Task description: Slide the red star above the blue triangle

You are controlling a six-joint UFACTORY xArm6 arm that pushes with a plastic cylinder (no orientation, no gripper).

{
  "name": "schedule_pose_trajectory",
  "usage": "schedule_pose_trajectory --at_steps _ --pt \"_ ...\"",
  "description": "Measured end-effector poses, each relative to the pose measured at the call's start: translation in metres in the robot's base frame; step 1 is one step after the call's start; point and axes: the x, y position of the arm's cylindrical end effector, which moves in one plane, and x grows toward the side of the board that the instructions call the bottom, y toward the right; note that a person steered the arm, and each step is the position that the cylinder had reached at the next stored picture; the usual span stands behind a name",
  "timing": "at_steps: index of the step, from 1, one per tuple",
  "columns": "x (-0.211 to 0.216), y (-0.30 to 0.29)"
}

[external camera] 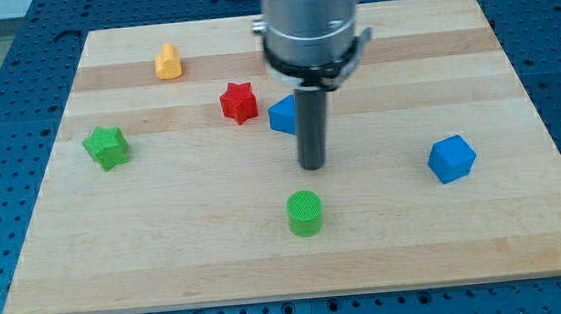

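The red star [238,102] lies on the wooden board [168,256], left of centre. The blue triangle [282,116] is just to its right, partly hidden behind my rod. My tip [311,166] rests on the board just below and slightly right of the blue triangle, and to the lower right of the red star. It is apart from the red star; whether it touches the triangle I cannot tell.
A green cylinder [305,213] sits below my tip. A green star [106,147] lies at the left, a yellow block [168,62] at the upper left, and a blue cube [451,159] at the right.
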Motion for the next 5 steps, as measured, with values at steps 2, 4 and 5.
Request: schedule_pose_trajectory --at_steps 2,4,5 --pt "-0.008 -0.072" --pt "-0.044 -0.106" --pt "-0.070 -0.107"
